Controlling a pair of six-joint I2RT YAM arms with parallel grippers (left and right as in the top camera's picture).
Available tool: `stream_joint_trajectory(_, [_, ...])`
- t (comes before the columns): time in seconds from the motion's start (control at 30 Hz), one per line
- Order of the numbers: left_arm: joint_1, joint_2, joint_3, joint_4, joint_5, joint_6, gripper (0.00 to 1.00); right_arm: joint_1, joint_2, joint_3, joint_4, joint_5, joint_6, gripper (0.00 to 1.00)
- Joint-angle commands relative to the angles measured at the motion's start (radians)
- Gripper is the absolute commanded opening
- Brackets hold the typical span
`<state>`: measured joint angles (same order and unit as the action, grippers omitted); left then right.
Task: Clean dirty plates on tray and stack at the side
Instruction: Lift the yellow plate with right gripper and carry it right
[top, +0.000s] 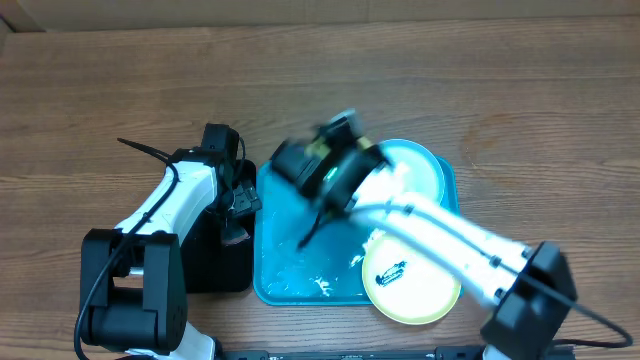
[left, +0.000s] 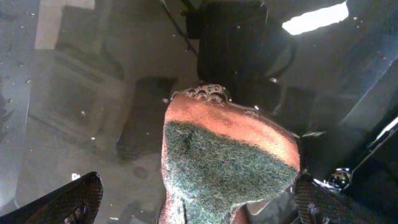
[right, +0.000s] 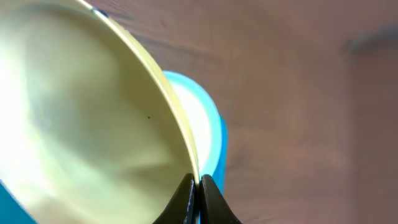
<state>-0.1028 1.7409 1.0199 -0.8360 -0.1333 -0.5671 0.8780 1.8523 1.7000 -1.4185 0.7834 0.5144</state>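
My right gripper (right: 198, 180) is shut on the rim of a pale yellow-green plate (right: 93, 112), which fills the left of the right wrist view. Behind it lies a light blue plate (right: 210, 134). In the overhead view the right gripper (top: 335, 165) is blurred above the blue tray (top: 290, 250). The light blue plate (top: 422, 165) lies at the tray's far right corner. A second yellow-green plate (top: 410, 280), with a dark smudge, sits at its near right corner. My left gripper (top: 238, 205) stands open to the left of the tray.
In the left wrist view a brown sponge (left: 227, 162) with a green scouring face lies between the wide-open fingers (left: 81, 199) of the left gripper (left: 199, 182). It rests in a wet black tray (top: 230, 265) beside the blue tray. Wooden tabletop (top: 120, 90) surrounds both.
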Motion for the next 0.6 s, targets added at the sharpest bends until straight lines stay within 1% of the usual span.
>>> stream_joint_trajectory(0.0, [-0.006,-0.015,0.004,0.006,0.022,0.01,1.0,-0.154,-0.043,0.031,0.048,-0.282,0.068,0.04])
stream_joint_trajectory(0.1, [-0.007,-0.015,0.004,0.006,0.023,0.01,1.0,-0.303,-0.061,0.031,0.14,-0.537,-0.017,0.04])
stream_joint_trajectory(0.2, [-0.007,-0.015,0.004,0.006,0.022,0.01,1.0,-0.471,-0.08,0.04,0.21,-0.781,-0.034,0.04])
stream_joint_trajectory(0.3, [-0.007,-0.015,0.004,0.006,0.022,0.01,1.0,-0.649,-0.089,0.045,0.26,-0.951,-0.05,0.04])
stream_joint_trajectory(0.4, [-0.007,-0.015,0.004,0.006,0.022,0.01,1.0,-0.822,-0.089,0.045,0.267,-1.01,-0.052,0.04])
stream_joint_trajectory(0.57, [-0.007,-0.015,0.004,0.006,0.022,0.01,1.0,-1.075,-0.087,0.04,0.242,-1.009,-0.053,0.04])
